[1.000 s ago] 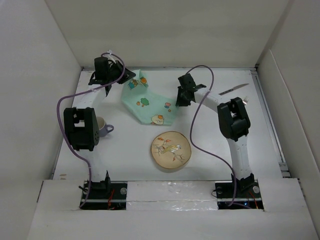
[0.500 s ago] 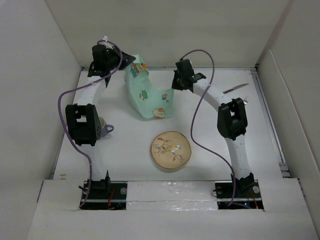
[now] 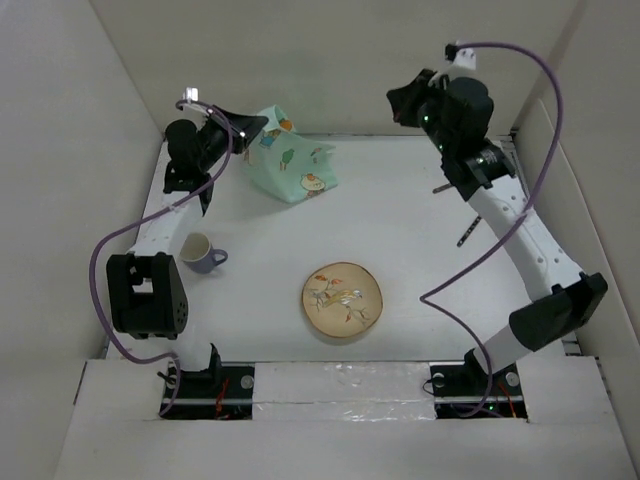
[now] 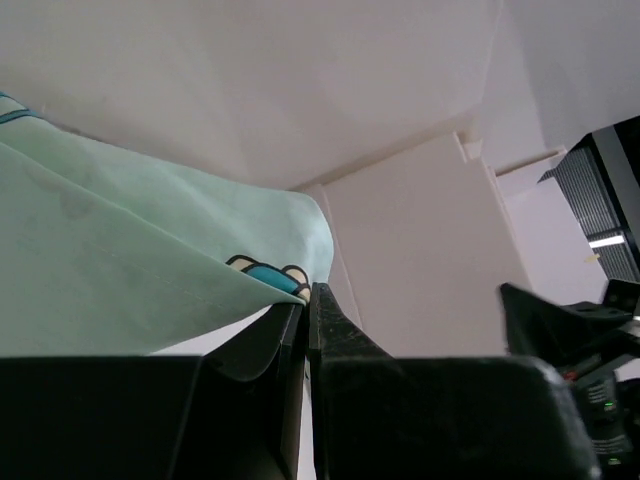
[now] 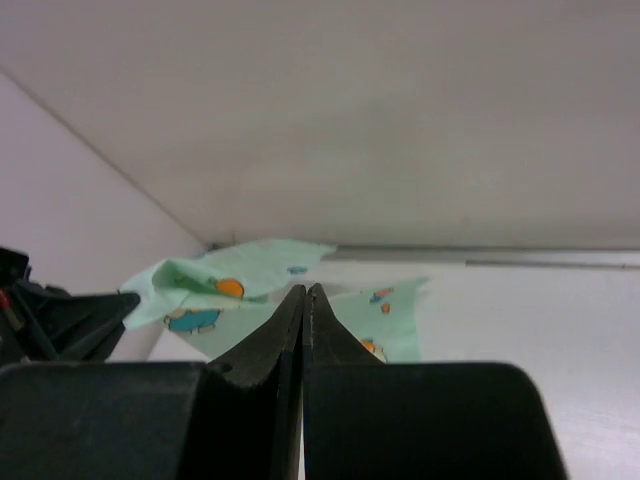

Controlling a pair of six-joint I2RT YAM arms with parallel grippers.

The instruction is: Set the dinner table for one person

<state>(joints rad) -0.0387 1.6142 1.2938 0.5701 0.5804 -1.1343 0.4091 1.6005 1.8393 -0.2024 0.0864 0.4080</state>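
The dinner table (image 3: 420, 260) is the big white tabletop. A mint-green cartoon-print cloth (image 3: 292, 165) hangs bunched at the back left, its lower end on the table. My left gripper (image 3: 250, 125) is shut on the cloth's top corner, raised near the back wall; the left wrist view shows the cloth (image 4: 130, 270) pinched at the gripper (image 4: 308, 292). My right gripper (image 3: 396, 100) is shut and empty, raised high at the back right, apart from the cloth. In the right wrist view the gripper (image 5: 305, 292) points at the cloth (image 5: 250, 275).
A round patterned plate (image 3: 343, 300) lies at the front centre. A lavender cup (image 3: 200, 252) stands at the left beside the left arm. Thin utensils (image 3: 467, 230) lie at the right, partly hidden under the right arm. White walls enclose the table.
The left gripper has lifted the cloth up and back toward the rear left corner. The right arm has swung up and right, away from the cloth.
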